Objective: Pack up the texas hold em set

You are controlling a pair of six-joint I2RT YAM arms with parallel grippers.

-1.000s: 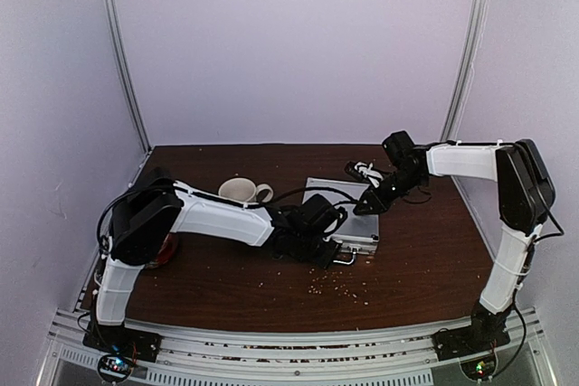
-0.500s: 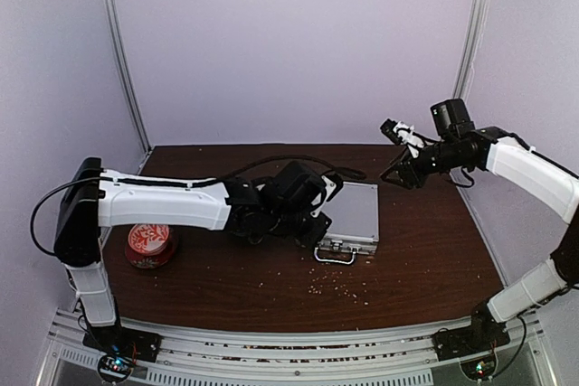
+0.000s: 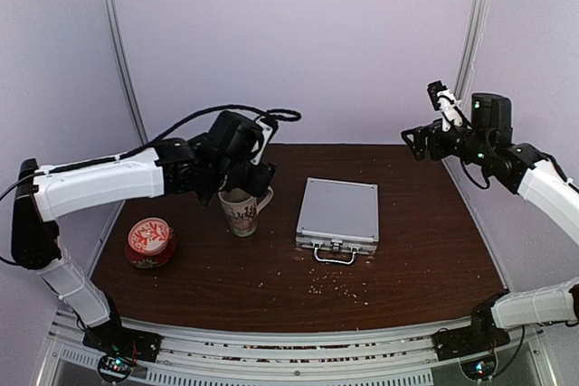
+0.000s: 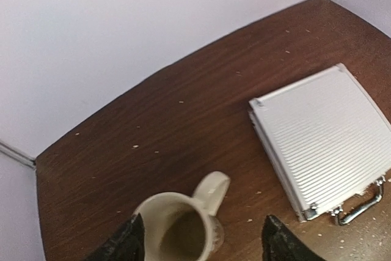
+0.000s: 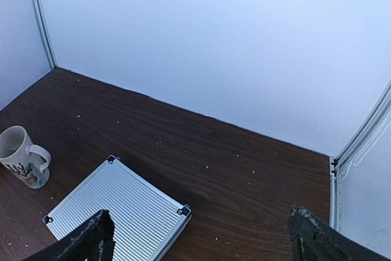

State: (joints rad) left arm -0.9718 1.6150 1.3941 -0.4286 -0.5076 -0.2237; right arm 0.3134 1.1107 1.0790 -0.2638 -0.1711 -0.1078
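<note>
The texas hold em set's silver ribbed briefcase [image 3: 339, 212] lies shut and flat on the brown table, its metal handle [image 3: 333, 256] toward the near edge. It also shows in the left wrist view [image 4: 324, 139] and the right wrist view [image 5: 116, 212]. My left gripper [image 3: 242, 185] hangs open above the white patterned mug [image 3: 242, 211], left of the case, holding nothing; its dark fingertips [image 4: 125, 246] frame the mug [image 4: 183, 230]. High at the back right, my right gripper [image 3: 414, 142] is open and empty, well clear of the case, with its fingertips [image 5: 91, 242] spread wide.
A round red-and-white tin [image 3: 149, 240] sits at the table's left edge. Small pale crumbs [image 3: 339, 291] are scattered in front of the case. White walls enclose the table on three sides.
Both arms have lifted off the briefcase. The left one swung back and left to above the mug, the right one rose toward the back right. Both grippers opened.
</note>
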